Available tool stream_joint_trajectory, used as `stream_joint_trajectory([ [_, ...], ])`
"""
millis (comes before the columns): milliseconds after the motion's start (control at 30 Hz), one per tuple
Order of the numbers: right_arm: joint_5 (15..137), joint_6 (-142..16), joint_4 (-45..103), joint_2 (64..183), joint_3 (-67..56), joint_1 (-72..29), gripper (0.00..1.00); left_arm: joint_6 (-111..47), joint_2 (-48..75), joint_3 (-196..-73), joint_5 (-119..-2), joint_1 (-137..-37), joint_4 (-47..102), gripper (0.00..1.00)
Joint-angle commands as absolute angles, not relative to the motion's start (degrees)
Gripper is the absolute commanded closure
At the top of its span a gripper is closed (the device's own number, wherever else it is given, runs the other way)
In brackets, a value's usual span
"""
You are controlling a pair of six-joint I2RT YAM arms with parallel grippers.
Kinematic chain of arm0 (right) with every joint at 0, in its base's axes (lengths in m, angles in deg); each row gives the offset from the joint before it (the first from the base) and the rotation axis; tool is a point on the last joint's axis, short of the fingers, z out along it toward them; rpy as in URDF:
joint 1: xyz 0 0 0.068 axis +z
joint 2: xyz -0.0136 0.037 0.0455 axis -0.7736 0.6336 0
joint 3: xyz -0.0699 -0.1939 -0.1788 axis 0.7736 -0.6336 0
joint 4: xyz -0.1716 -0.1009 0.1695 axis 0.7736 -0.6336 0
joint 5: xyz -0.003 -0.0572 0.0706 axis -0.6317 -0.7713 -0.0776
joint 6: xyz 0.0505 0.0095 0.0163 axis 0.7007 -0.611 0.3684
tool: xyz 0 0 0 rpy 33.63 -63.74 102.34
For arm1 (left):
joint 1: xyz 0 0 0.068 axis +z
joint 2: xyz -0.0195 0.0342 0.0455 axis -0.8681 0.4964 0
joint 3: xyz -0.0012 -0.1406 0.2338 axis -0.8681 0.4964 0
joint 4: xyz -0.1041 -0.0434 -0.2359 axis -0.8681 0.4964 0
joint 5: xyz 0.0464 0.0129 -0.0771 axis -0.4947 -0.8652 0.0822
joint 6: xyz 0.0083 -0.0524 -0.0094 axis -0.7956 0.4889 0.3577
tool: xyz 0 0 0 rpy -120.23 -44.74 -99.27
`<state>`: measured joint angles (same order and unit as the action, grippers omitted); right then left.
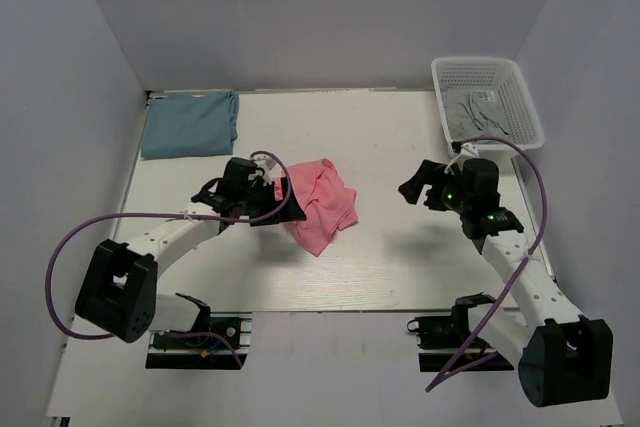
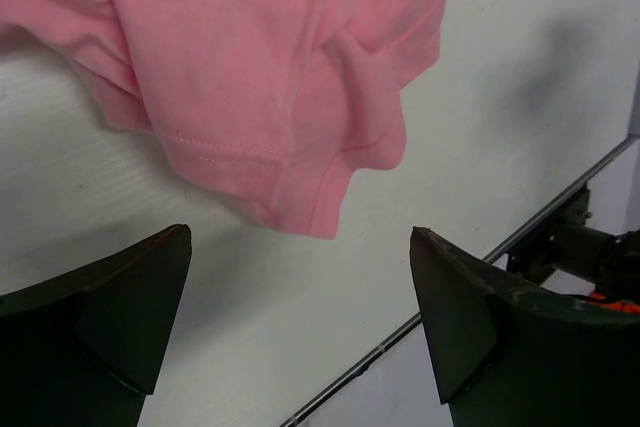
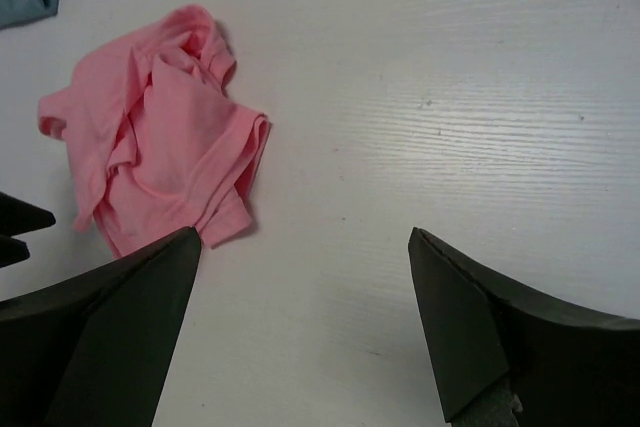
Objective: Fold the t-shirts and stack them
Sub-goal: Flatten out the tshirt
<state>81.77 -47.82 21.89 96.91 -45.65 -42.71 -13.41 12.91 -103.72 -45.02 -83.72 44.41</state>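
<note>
pink t-shirt (image 1: 320, 205) is showing soft matt cloth | table (image 1: 400, 257) is showing smooth white faintly grained finish | basket (image 1: 480, 75) is showing white plastic lattice

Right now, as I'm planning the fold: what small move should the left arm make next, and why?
Probably ease the open left gripper forward and close on the hem of the pink shirt just ahead; the shirt lies crumpled, so it likely needs spreading flat before folding.
</note>
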Motion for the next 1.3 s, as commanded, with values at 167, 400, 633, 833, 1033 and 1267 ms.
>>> stream_joint_trajectory([
  [167, 75.7, -49.71, 21.99, 103.0, -43.76, -31.97, 0.1, -17.85, 18.0, -109.04, -61.12, -90.46, 50.71, 0.0],
  [400, 72.1, -49.62, 22.52, 111.17, -41.39, -22.39, 0.1, -19.43, 23.2, -112.47, -64.92, -92.85, 52.82, 0.15],
  [633, 69.9, -52.34, 23.4, 116.98, -39.37, -16.41, 0.1, -17.06, 25.14, -116.33, -70.55, -92.85, 53.44, 0.39],
  [833, 69.37, -54.36, 25.94, 121.19, -38.58, -13.94, 0.1, -16.97, 28.37, -119.14, -71.53, -92.85, 53.35, 0.53],
  [1033, 69.45, -57.43, 28.76, 123.92, -35.86, -13.15, 0.1, -16.97, 31.99, -121.96, -71.52, -92.85, 54.66, 1.0],
  [1267, 70.08, -61.4, 29.99, 130.25, -30.41, -12.45, 0.1, -15.83, 24.18, -121.44, -74.5, -92.85, 54.14, 1.0],
])
